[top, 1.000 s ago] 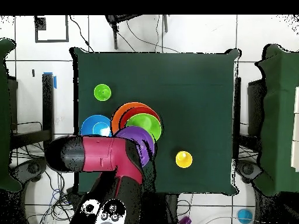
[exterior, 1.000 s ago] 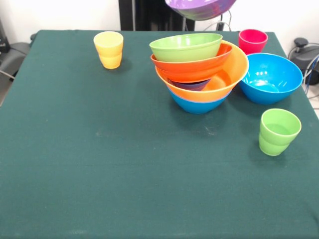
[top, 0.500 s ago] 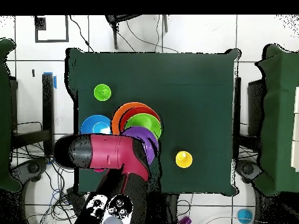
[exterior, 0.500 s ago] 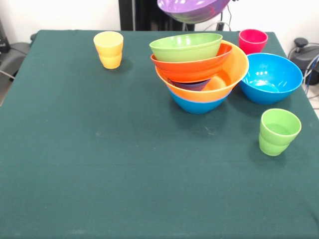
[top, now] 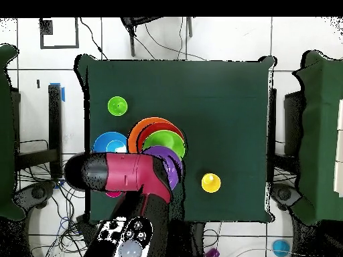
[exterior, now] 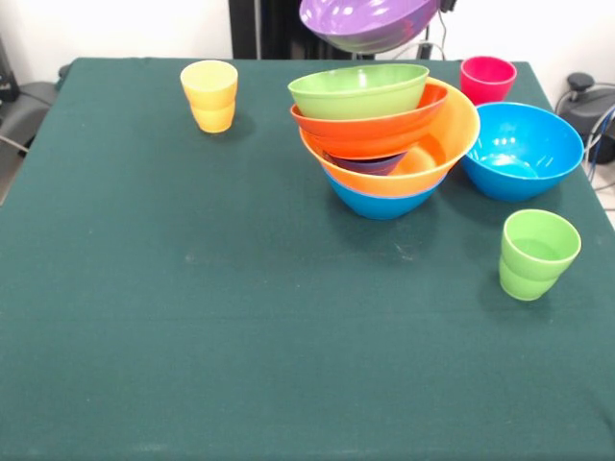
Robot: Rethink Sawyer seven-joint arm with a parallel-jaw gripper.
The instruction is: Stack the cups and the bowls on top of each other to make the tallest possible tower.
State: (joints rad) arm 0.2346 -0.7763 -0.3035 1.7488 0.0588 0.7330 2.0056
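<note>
Since one second ago the purple bowl [exterior: 369,23] has moved a little to the left and lower in the front view, and it is now tilted above the back of the tower [exterior: 386,134]; in the overhead view the arm [top: 120,175] has turned nearer to the pile.

The tower leans. A blue bowl [exterior: 382,202] is lowest, the large yellow-orange bowl [exterior: 452,144] sits in it, a small dark bowl [exterior: 370,164] lies inside that, then the orange-red bowl [exterior: 370,130], and the lime green bowl [exterior: 359,89] is on top. All the cups look empty.

The purple bowl hangs in the air, apart from the lime green bowl under it. The gripper itself is hidden by the arm and the bowl, so I cannot tell how its fingers stand or where they touch the bowl.

I count three cups: yellow cup [exterior: 210,95] at the back left, red-pink cup [exterior: 487,79] behind the free blue bowl [exterior: 522,150], light green cup [exterior: 536,254] in front of it. I count seven bowls, all on the green table [exterior: 192,317] except the purple one.
</note>
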